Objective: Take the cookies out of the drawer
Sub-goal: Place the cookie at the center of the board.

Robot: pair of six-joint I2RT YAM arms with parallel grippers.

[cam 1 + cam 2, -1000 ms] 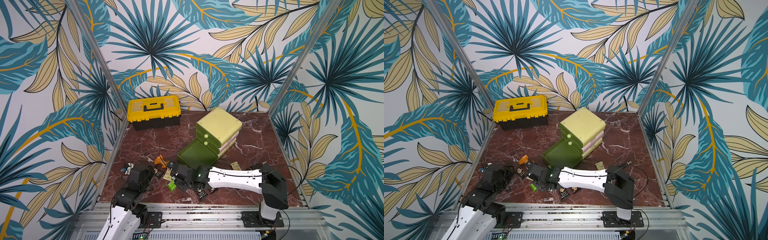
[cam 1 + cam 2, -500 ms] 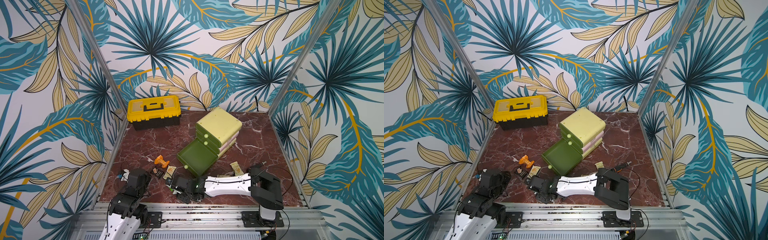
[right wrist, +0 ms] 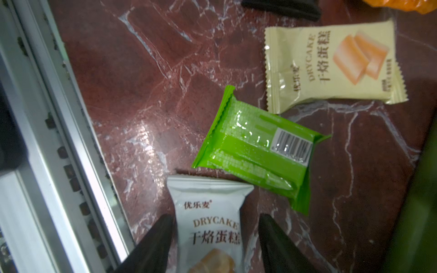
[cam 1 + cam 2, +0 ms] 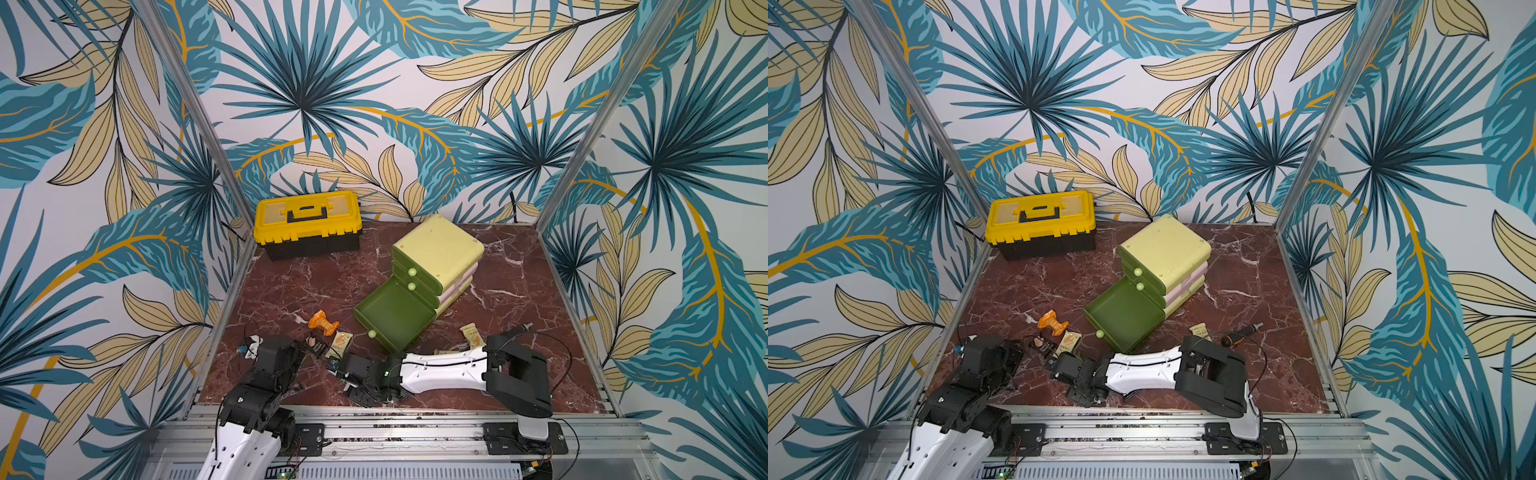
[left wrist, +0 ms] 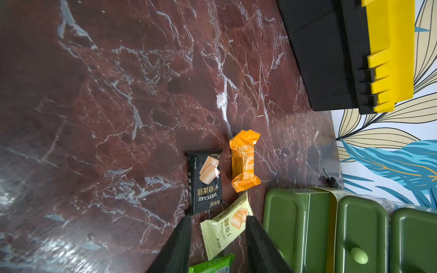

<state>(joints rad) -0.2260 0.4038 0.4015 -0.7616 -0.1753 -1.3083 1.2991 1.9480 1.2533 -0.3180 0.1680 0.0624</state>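
Note:
The olive drawer (image 4: 386, 337) stands pulled out of the cabinet, and its floor shows nothing in both top views. Cookies lie on the marble in front of it: an orange packet (image 5: 244, 163), a black one (image 5: 205, 179), a pale yellow one (image 3: 331, 66) and a green one (image 3: 255, 151). A white packet (image 3: 208, 224) lies flat between the spread fingers of my right gripper (image 3: 215, 216), near the front rail. My left gripper (image 5: 218, 217) hangs open above the pale yellow packet (image 5: 224, 229), holding nothing.
A yellow toolbox (image 4: 307, 224) stands at the back left. The pale green cabinet (image 4: 440, 249) is mid-table. Another pale yellow packet (image 4: 471, 334) and a screwdriver (image 4: 1239, 334) lie at the right. The aluminium front rail (image 3: 47, 165) runs close beside my right gripper.
My right arm has drawn back toward the front rail and its jaws have spread around the white packet. My left arm has barely moved at the front left.

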